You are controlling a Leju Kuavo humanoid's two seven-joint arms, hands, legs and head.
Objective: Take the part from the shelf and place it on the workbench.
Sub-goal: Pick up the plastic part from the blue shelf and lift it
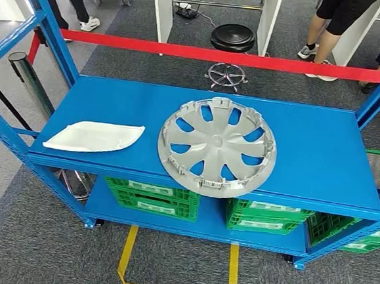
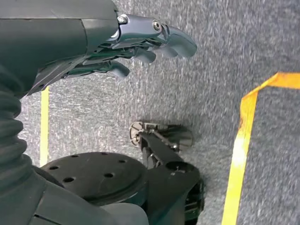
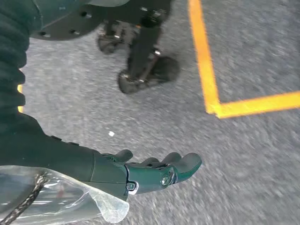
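A silver wheel cover [image 1: 216, 146] lies flat on the top deck of the blue shelf [image 1: 317, 145], its near rim reaching the front edge. A flat white part [image 1: 93, 136] lies to its left on the same deck. In the left wrist view my left hand [image 2: 141, 44] hangs over grey carpet with fingers stretched out and slightly apart, holding nothing. In the right wrist view my right hand [image 3: 155, 168] likewise hangs above the carpet, fingers extended and empty.
Green crates [image 1: 151, 198] sit on the shelf's lower deck, with another [image 1: 378, 196] at the right. A red bar [image 1: 220, 54] spans behind the shelf. Beyond it stand a black stool [image 1: 231, 43], white table legs and people's legs [image 1: 325, 34]. Yellow floor tape [image 1: 178, 272] marks the carpet before the shelf.
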